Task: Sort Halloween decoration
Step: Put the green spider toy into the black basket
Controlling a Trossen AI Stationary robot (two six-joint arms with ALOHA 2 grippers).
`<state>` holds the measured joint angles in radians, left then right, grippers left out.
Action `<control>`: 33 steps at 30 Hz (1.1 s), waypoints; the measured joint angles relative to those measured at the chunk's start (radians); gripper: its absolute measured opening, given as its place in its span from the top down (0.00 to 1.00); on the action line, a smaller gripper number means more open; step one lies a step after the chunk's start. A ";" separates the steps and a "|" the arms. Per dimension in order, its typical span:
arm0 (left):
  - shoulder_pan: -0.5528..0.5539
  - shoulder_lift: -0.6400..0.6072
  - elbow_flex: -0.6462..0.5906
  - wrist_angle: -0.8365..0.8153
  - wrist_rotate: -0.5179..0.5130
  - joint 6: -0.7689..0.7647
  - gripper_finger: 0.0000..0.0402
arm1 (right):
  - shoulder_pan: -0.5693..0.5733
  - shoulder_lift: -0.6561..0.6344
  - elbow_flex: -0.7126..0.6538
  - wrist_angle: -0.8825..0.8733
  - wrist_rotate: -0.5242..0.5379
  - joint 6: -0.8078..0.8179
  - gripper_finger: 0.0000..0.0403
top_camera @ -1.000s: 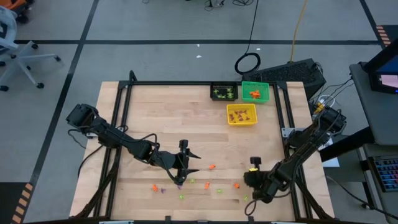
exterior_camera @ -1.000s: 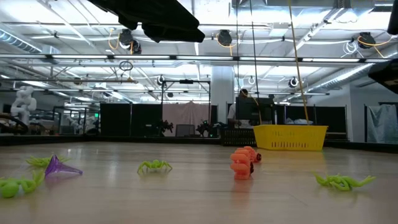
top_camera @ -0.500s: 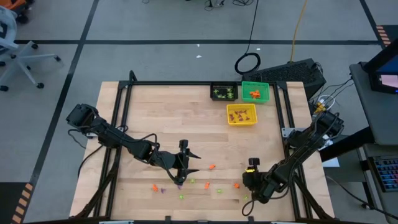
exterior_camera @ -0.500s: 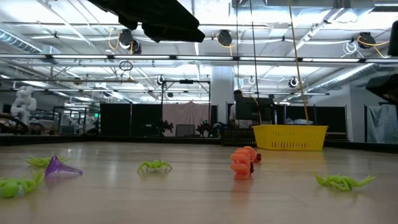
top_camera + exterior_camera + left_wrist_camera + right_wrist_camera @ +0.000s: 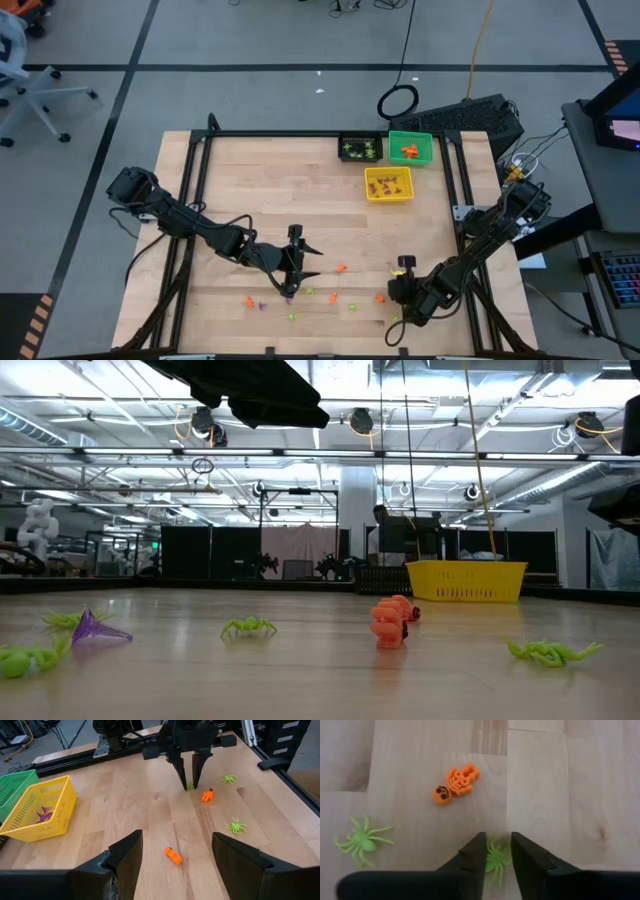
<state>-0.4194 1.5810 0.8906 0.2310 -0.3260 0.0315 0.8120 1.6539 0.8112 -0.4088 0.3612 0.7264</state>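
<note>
Tiny orange, purple and light-green trinkets (image 5: pixel 320 296) lie scattered on the wooden table near its front edge. My right gripper (image 5: pixel 498 851) points steeply down among them, slightly open around a light-green spider (image 5: pixel 495 862). An orange skeleton (image 5: pixel 455 782) lies just beyond it, and another green spider (image 5: pixel 362 842) to one side. My left gripper (image 5: pixel 176 837) hovers open over the table's middle front with nothing between its fingers. An orange trinket (image 5: pixel 173 855) lies on the wood ahead of it. My right gripper has the light-green spider's body (image 5: pixel 496 854) between its two fingers, which come from above and slant down. The spider's legs (image 5: pixel 492 876) stick out below the fingers. The spider lies flat on the table.
Three square bins stand at the table's far right: black (image 5: pixel 360 148), green (image 5: pixel 410 147) and yellow (image 5: pixel 388 184), each with trinkets inside. A black frame (image 5: pixel 300 133) runs around the table. The wood between the bins and the trinkets is free.
My right gripper has sunk a little toward the table and edged toward the left. The trinkets lie where they were.
</note>
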 joint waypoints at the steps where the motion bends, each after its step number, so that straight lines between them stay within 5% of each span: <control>1: 0.000 0.000 0.000 0.000 0.000 0.000 0.41 | 0.000 0.000 0.000 0.000 0.000 -0.004 0.83; 11: 0.000 0.000 0.000 0.000 0.000 0.000 0.41 | 0.000 -0.015 -0.003 -0.004 -0.003 -0.041 0.99; 24: 0.000 0.000 0.000 0.000 0.000 0.000 0.41 | -0.002 -0.158 -0.007 -0.012 0.006 -0.146 1.00; 33: 0.000 0.000 0.000 0.000 0.000 0.000 0.41 | 0.003 -0.381 -0.006 0.001 0.172 -0.332 1.00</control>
<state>-0.4192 1.5810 0.8906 0.2310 -0.3260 0.0320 0.8145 1.2728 0.8051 -0.4077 0.5332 0.3949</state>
